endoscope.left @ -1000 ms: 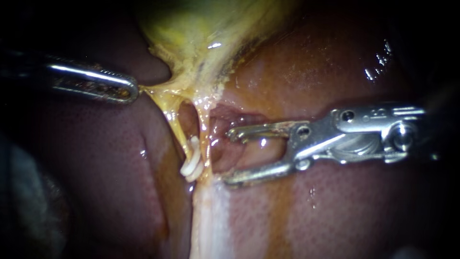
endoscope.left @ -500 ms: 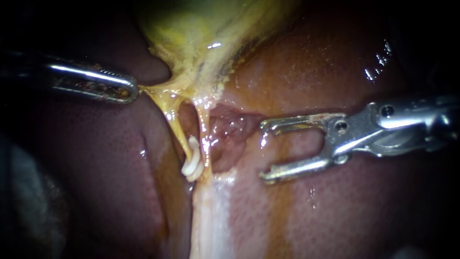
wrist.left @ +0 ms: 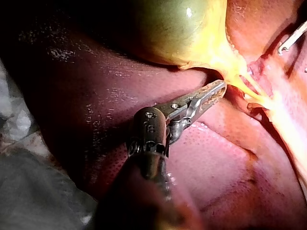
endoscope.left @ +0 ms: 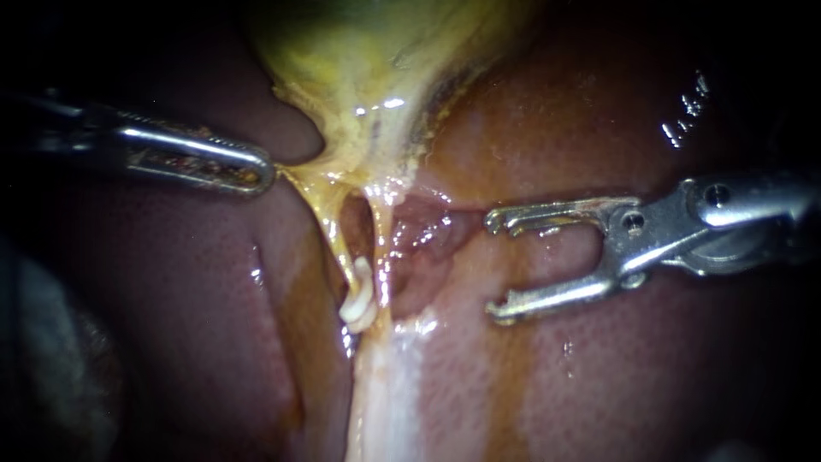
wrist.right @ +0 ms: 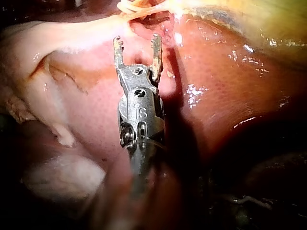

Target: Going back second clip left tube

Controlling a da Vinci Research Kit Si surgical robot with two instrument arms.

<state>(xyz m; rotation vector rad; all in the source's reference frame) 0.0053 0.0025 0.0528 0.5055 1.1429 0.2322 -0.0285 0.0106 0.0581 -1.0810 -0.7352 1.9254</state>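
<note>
Two thin yellow tubes run down from the gallbladder [endoscope.left: 368, 60] over the liver [endoscope.left: 599, 385]. The left tube [endoscope.left: 335, 235] carries white clips [endoscope.left: 359, 299] low down, seemingly two close together. The right tube [endoscope.left: 382, 244] is bare. My left instrument [endoscope.left: 256, 171] is shut on the yellow tissue at the gallbladder's neck, also seen in the left wrist view [wrist.left: 211, 96]. My right instrument [endoscope.left: 494, 265] lies to the right of both tubes, apart from them, with its jaws open and nothing between them [wrist.right: 136, 43].
A pale whitish band of tissue [endoscope.left: 385, 402] runs down from below the clips. Grey cloth [wrist.left: 29, 191] lies beside the liver behind my left instrument. Pale fatty tissue [wrist.right: 62, 177] lies beside my right instrument's shaft.
My right instrument has drawn back to the right, away from the tubes, its jaws still open and empty. The whole scene has shifted slightly right. My left instrument keeps its hold.
</note>
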